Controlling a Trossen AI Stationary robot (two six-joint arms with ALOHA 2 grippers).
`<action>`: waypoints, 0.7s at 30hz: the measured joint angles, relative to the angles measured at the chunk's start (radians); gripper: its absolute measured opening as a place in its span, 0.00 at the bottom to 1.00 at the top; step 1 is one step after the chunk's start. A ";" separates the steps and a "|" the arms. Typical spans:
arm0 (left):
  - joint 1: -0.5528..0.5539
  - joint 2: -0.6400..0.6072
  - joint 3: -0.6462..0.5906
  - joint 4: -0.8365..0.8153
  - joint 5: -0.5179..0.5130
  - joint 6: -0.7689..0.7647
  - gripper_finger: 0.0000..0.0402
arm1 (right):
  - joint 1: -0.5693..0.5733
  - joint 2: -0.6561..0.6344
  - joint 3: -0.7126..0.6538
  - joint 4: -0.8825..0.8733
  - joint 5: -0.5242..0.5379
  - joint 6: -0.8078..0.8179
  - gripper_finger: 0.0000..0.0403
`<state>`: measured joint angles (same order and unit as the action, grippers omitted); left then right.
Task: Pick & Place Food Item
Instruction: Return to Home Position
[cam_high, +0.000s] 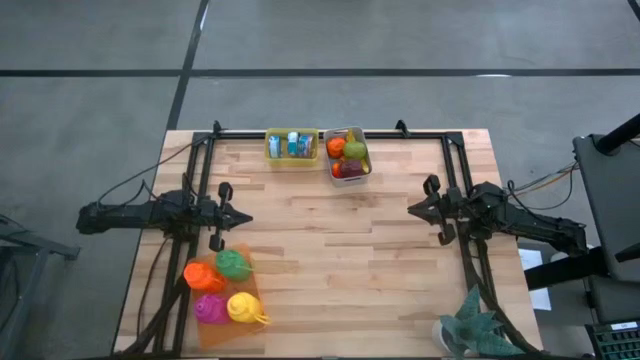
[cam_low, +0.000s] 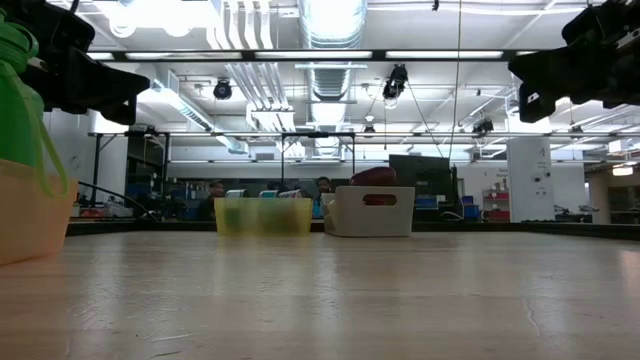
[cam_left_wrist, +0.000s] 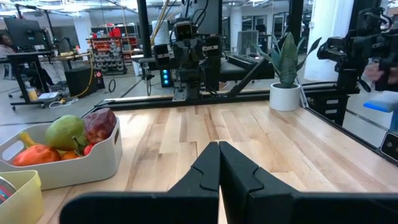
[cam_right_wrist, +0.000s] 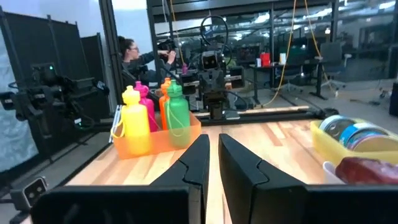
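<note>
Blue tuna cans (cam_high: 292, 145): lying side by side inside the yellow bin (cam_high: 268, 147), at the far edge of the table (cam_high: 330, 260), a little left of centre. Just beside it on the right: a white bin (cam_high: 350, 181) heaped with fruit (cam_high: 345, 150).

Left gripper (cam_high: 248, 217): hovering over the left half of the table, about midway between near and far edge, pointing right. Fingers (cam_left_wrist: 199, 168) pressed together at the tips, holding nothing. Cans well apart from these fingers, farther back and to the right; from the left wrist only a corner of the yellow bin in sight, beside the fruit.

Right gripper (cam_high: 411, 209): hovering over the right half of the table, at about the same depth, pointing left, facing the other gripper across bare wood. Fingers (cam_right_wrist: 245, 168) nearly closed, just a thin slit between them, nothing in it. Cans well apart from these too, farther back and to the left; from the right wrist, blue-rimmed lids showing above the yellow wall.

Near left corner: an orange tray (cam_high: 257, 285) holding four bottles (cam_high: 233, 264), orange, green, pink and yellow. Near right corner: a potted plant (cam_high: 470, 325). Beyond the table, in the right wrist view, a person (cam_right_wrist: 134, 53) seated in the room.
</note>
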<state>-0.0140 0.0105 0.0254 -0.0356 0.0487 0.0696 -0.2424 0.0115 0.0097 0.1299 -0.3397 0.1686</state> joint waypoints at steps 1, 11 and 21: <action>0.000 0.000 0.000 0.000 0.000 0.000 0.01 | 0.000 0.004 0.000 0.000 0.000 0.009 0.08; 0.000 0.000 0.000 0.000 0.000 0.000 0.01 | 0.000 0.033 0.000 0.000 0.000 0.007 0.08; 0.000 0.000 0.000 0.000 0.000 0.000 0.01 | 0.000 0.036 0.000 0.000 0.000 0.005 0.08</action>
<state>-0.0141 0.0105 0.0254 -0.0357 0.0490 0.0696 -0.2428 0.0479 0.0097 0.1303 -0.3397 0.1734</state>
